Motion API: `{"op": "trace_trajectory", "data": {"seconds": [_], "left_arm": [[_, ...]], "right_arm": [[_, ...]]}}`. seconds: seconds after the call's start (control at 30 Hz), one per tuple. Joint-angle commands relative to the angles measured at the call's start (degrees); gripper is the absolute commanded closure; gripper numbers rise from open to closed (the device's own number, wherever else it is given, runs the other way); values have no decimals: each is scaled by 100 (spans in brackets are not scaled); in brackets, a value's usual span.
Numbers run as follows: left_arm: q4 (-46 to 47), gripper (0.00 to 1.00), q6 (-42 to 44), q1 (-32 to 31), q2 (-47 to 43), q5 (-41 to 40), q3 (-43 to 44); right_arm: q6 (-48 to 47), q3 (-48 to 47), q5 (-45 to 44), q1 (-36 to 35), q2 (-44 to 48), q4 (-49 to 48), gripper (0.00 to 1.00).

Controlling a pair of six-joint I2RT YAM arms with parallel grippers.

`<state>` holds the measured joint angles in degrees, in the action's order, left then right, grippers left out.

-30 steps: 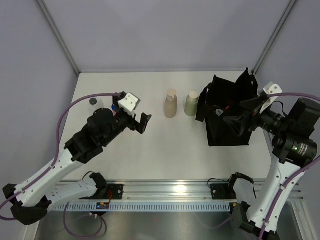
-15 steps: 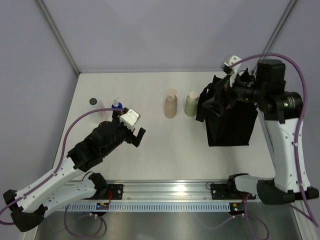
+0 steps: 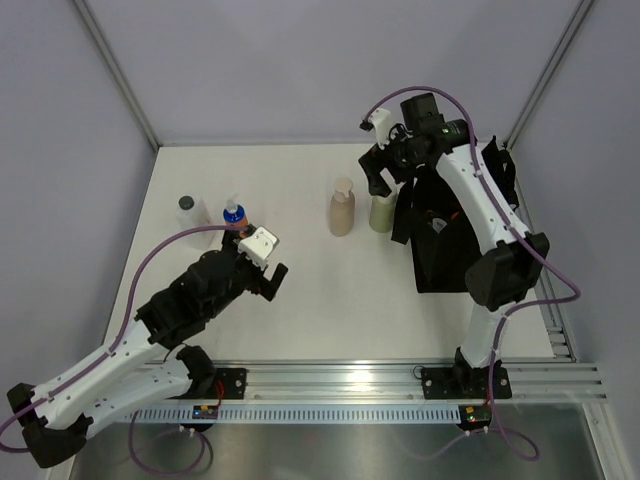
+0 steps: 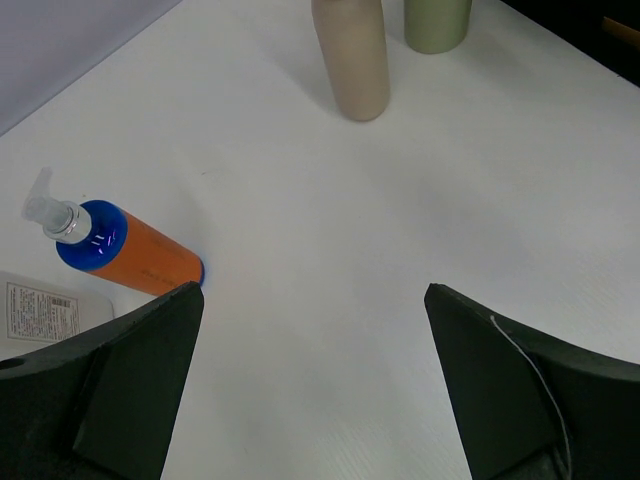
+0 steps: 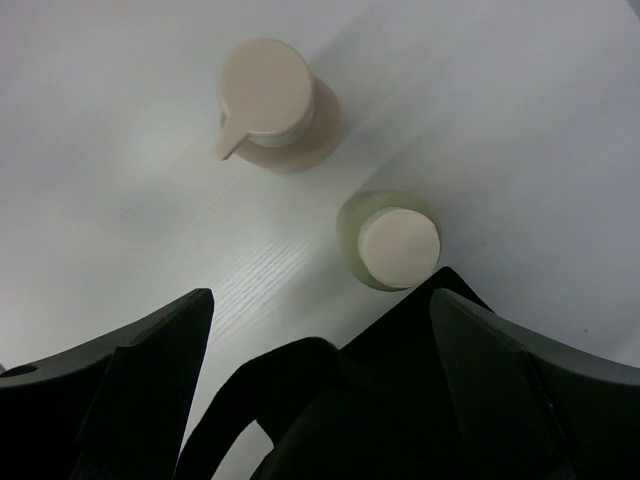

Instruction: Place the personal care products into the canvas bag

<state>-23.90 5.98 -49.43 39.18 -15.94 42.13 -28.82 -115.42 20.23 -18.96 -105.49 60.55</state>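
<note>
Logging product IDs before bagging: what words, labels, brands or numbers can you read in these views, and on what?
No text can be read.
On the clear bottle: a white label of fine print, too small and blurred to read.
On the orange bottle with blue cap: no legible lettering.
On the tan pump bottle and olive-green bottle: no print showing.

Canvas bag [image 3: 447, 266]: matt cloth; tan bottle [image 3: 342, 213] perhaps smooth plastic.

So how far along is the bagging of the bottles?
Done: cannot confirm, the black fabric tote bag hides its contents. In hand: nothing; left gripper and right gripper are open and empty, the right above the olive-green cream-capped bottle. Left: that one, tan pump bottle, orange blue-capped bottle, clear grey-capped bottle, all outside the bag.
</note>
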Motion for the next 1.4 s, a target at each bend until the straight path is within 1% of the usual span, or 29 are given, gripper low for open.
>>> {"op": "trace_trajectory", "data": {"seconds": [0.0,0.07,0.2,0.43,0.57,0.9,1.07,1.3,1.37], "left_arm": [[131,1,88,3,-59,-137,-29],[131,1,96,3,-59,-128,-12],[122,1,97,3,-77,-84,-21],[131,1,105,3,-86,-67,-21],[123,1,123,3,-86,-75,-29],[123,1,140,3,-86,-49,-29],[131,1,132,3,-95,-49,-38],[140,1,140,3,-77,-40,-38],[140,1,140,3,-68,-32,-47]], "right_arm": [[17,-543,-1053,-196,-478,-79,0],[-71,-683,-1449,-222,-726,-88,1],[-247,-702,-1759,-222,-1025,-184,1],[-256,-860,-1794,-231,-1562,-114,1],[-247,-939,-1645,-213,-1790,-9,0],[-247,-816,-1619,-205,-1993,150,1],[-186,-763,-1566,-204,-2081,246,7],[-133,-658,-1531,-134,-2116,290,12],[-124,-640,-1522,-125,-2133,299,12]]}}
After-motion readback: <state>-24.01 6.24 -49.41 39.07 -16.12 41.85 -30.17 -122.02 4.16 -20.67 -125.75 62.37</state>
